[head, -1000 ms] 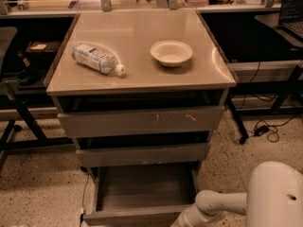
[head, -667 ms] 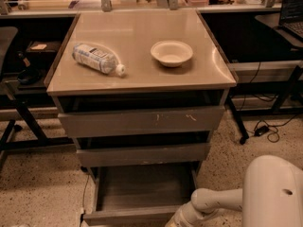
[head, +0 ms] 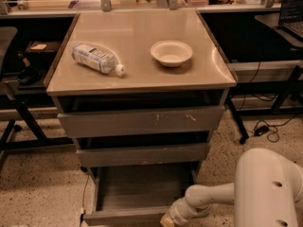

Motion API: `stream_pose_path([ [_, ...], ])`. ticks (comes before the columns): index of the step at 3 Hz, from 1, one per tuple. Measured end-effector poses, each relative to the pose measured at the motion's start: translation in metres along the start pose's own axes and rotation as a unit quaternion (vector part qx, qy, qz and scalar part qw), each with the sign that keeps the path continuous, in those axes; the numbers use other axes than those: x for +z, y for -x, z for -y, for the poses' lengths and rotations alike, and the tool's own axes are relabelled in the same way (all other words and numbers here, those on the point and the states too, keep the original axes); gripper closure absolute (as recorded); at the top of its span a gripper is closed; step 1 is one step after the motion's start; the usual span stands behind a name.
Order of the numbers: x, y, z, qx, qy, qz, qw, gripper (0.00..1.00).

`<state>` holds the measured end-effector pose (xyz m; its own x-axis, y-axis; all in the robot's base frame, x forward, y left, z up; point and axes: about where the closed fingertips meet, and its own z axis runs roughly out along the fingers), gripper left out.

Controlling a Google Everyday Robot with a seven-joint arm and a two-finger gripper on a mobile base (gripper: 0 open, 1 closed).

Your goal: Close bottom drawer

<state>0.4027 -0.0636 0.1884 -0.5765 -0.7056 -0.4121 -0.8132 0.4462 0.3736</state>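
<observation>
Bottom drawer [head: 137, 190] is pulled out, lowest of three, open tray facing me. My gripper [head: 168, 218] is low at its near-right corner, by the front edge. Gripper state: can't tell, it's cut off at btm. Bottle [head: 97, 58] and bowl [head: 171, 52] are on the tabletop [head: 142, 27].

Room-wise: speckled terrazzo floor [head: 33, 193] running all round, warm light glaring off tan surface [head: 142, 74]. Dark workbench [head: 265, 70] standing at right, black cable [head: 265, 128] lying tangled beneath, laptop [head: 291, 6] sitting at far right corner. Another dark desk [head: 19, 110] standing left. Long counter [head: 42, 12] running along back. Hand [head: 166, 220] hanging low at bottom edge, near floor.
</observation>
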Motion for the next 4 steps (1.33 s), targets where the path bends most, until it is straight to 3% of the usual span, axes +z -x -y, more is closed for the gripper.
stream_pose_path([
  [1, 0.0002, 0.0005, 0.0002, 0.0, -0.001, 0.0, 1.0, 0.82],
  [4, 0.0002, 0.0005, 0.0002, 0.0, 0.0, 0.0, 1.0, 0.13],
])
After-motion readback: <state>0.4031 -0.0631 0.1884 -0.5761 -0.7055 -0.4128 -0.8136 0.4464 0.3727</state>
